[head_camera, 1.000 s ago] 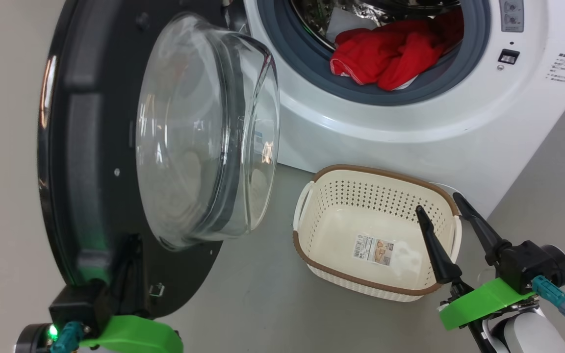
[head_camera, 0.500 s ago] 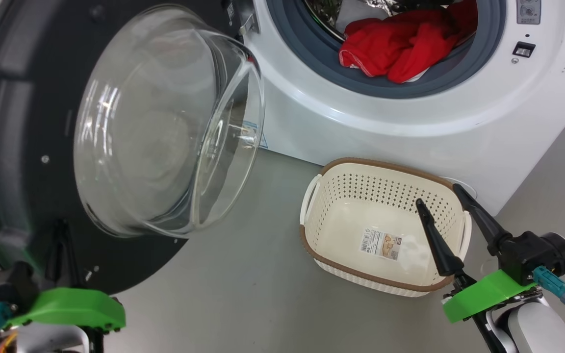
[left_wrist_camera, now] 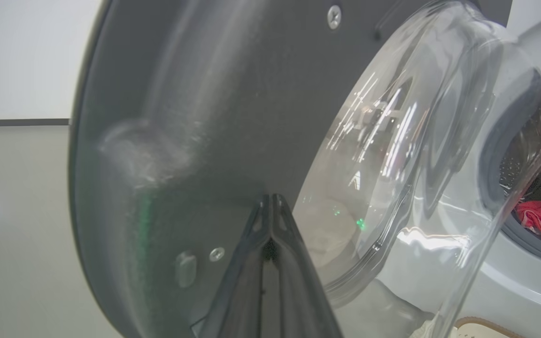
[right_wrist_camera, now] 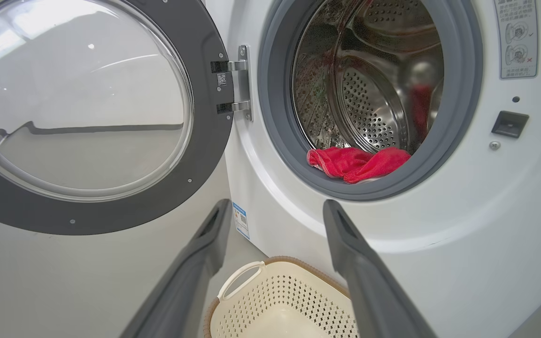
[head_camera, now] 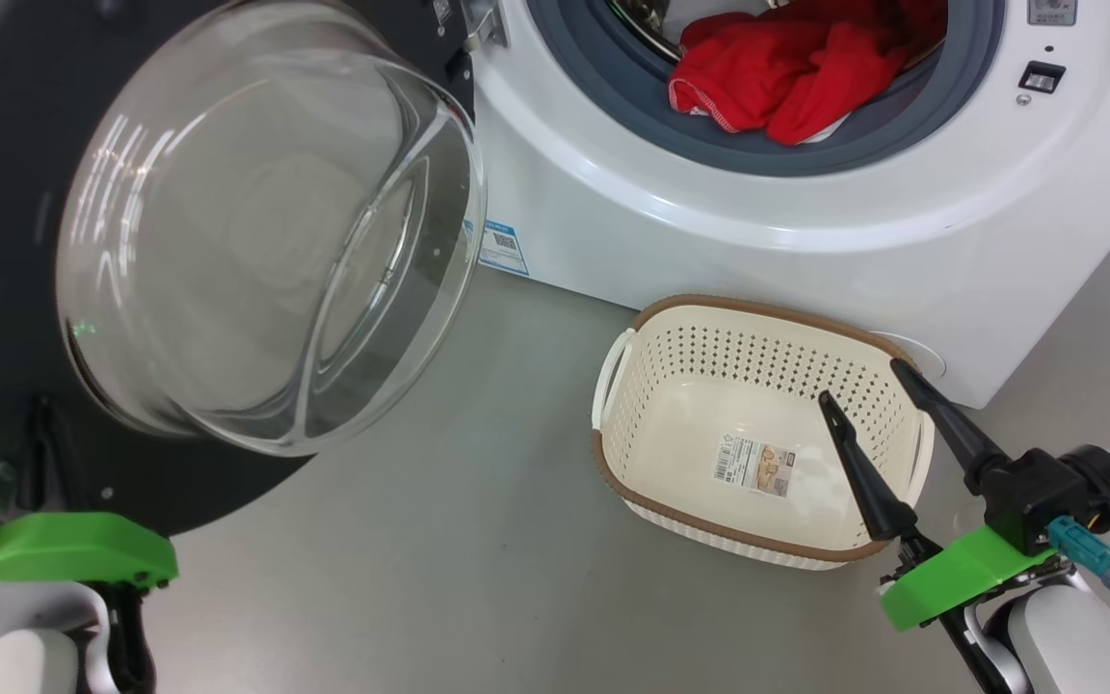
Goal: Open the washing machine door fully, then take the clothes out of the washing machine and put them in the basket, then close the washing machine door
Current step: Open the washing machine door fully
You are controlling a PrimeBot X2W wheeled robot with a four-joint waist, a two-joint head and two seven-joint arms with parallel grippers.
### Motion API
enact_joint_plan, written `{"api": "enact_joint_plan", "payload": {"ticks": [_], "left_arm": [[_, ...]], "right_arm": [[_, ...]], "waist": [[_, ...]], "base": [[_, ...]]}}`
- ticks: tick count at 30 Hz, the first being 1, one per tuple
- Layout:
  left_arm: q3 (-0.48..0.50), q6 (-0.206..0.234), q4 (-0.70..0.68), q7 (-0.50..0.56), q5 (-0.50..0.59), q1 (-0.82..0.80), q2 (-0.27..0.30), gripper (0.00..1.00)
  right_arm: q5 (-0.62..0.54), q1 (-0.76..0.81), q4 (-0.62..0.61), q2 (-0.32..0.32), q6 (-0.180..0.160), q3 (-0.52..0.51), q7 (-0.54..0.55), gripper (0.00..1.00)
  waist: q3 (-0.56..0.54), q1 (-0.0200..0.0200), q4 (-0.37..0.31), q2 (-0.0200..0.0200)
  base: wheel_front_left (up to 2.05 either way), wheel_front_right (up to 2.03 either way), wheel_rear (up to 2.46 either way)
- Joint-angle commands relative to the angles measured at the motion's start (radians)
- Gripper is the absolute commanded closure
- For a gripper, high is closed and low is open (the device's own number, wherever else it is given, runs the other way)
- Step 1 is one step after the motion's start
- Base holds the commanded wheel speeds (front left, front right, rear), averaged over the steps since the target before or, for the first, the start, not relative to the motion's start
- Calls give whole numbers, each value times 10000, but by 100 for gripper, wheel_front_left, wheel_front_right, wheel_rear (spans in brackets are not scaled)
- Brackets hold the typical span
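The big white washing machine (head_camera: 709, 231) is right in front of me. Its round door (head_camera: 256, 222) is open wide. The door hangs on the machine's left side, with its see-through glass bowl poking out toward me.

My left pincer (left_wrist_camera: 270, 206) is pressed together, with both fingers flat against each other and nothing between them. It is to the left of the washing machine, down low at the door's dark inside face, next to the glass bowl. The tips are very close to that dark face, but I cannot tell if they touch it.

My right pincer (head_camera: 858, 382) is spread wide and has nothing in it. It is out in front of the washing machine and points at it.

The red clothes (head_camera: 786, 77) are inside the washing machine. They lie in a soft heap at the bottom of its round mouth. Part of the heap flops over the grey rubber ring (head_camera: 613, 106). Behind them the shiny drum (right_wrist_camera: 374, 94) has lots of little holes.

The cream basket (head_camera: 709, 366) sits on the grey floor (head_camera: 478, 540) in front of the washing machine, very close to its front and below the round mouth. Inside the basket there is a paper label (head_camera: 755, 465) on the bottom. My right pincer's tips are over the basket, near its edge on the side next to the machine.
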Motion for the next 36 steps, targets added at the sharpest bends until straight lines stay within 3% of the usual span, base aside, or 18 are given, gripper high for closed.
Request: {"api": "enact_joint_plan", "payload": {"ticks": [1, 7, 15, 26, 27, 28, 30, 31, 36], "left_arm": [[594, -92, 60, -160, -166, -497, 542, 100], [782, -430, 1195, -555, -411, -1257, 708, 100], [1062, -499, 2390, -899, -357, -1998, 997, 100], [1180, -475, 2396, -1001, -3, -1902, 1019, 100], [1201, -459, 2197, -1003, 30, -1813, 1008, 93], [1222, -443, 1956, -1004, 64, -1706, 999, 71], [1262, -429, 1392, -1005, 73, -1448, 964, 38], [1266, -383, 1064, -1006, 118, -1306, 973, 0], [1140, -378, -917, -799, 142, -875, 961, 0]], "right_arm": [[-39, -315, -213, -134, 60, 270, -65, 0], [-4, -403, -171, -360, 60, 452, -65, 0], [13, -621, -150, -505, 60, 635, -65, 0], [21, -651, -124, -345, 60, 552, -65, 0], [22, -646, -137, -314, 60, 511, -65, 0], [22, -638, -148, -276, 60, 479, -65, 0], [20, -609, -165, -199, 60, 437, -65, 0], [19, -593, -182, -161, 60, 418, -65, 0], [-10, -438, -318, 56, 60, 193, -65, 0]], "waist": [[54, 0, -21, 0], [214, 0, -34, 0], [355, 0, -191, 0], [220, 0, -469, 0], [186, 0, -502, 0], [141, 0, -546, 0], [50, 0, -652, 0], [8, 0, -709, 0], [-231, 0, -1037, 0]], "base": [[0, 0, 0], [0, 0, 0], [0, 0, 0], [0, 0, 0], [0, 0, 0], [0, 0, 0], [0, 0, 0], [0, 0, 0], [0, 0, 0]]}}
